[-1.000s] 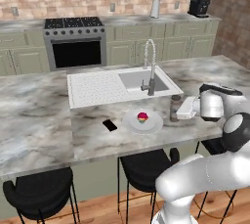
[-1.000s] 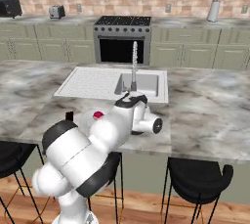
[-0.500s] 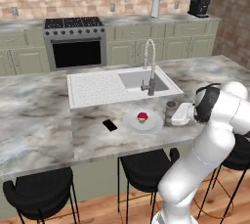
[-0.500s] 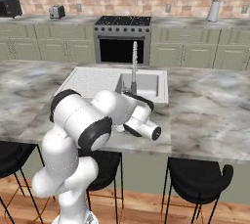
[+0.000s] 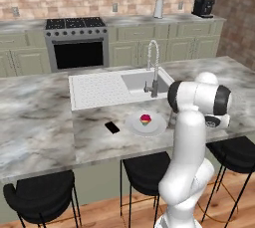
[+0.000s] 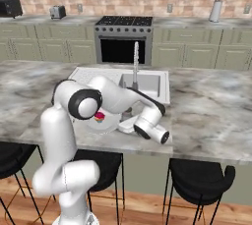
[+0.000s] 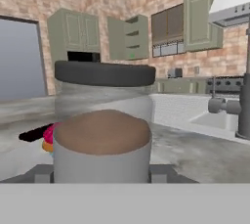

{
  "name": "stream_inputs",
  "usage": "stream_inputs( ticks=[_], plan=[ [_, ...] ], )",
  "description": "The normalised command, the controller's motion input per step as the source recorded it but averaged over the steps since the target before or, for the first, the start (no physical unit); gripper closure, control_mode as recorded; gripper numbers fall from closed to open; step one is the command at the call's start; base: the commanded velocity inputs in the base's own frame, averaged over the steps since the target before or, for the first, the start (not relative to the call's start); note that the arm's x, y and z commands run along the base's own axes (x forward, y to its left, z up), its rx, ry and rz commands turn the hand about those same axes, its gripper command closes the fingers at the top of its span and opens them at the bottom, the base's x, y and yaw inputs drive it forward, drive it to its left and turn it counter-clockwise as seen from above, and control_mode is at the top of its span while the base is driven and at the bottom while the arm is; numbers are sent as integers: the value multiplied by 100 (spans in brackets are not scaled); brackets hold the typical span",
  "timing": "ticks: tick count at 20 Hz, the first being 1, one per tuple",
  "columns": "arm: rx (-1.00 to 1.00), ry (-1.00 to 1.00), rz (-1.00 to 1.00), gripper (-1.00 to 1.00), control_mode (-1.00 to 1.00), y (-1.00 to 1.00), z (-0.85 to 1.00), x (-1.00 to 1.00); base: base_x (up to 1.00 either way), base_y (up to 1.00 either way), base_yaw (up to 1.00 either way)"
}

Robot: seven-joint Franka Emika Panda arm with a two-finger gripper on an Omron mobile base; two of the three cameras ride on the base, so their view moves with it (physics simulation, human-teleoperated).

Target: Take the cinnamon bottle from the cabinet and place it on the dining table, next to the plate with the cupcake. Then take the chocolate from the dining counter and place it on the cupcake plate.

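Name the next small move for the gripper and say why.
Probably lower the cinnamon bottle onto the counter and release. In the hand view it sits upright between the fingers, with the cupcake just behind it, so it already seems beside the plate.

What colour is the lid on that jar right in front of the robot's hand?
The lid is black, topping a clear cinnamon bottle of brown powder; the hand view shows it best.
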Motion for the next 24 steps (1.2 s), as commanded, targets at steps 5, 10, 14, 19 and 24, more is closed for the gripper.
stream_inputs(
  ticks=[5, 10, 14, 19, 24],
  plan=[
    [0, 0, 0, -100, -100, 7, 3, -7, 0, 0, 0],
    [0, 0, 0, -100, -100, 16, 36, -21, 0, 0, 0],
    [-4, 0, 0, -100, -100, 26, 48, -24, 0, 0, 0],
    [-10, 0, 0, -100, -100, 29, 42, -16, 0, 0, 0],
    [-8, 3, 0, -100, -100, 9, 38, -1, 0, 0, 0]
  ],
)
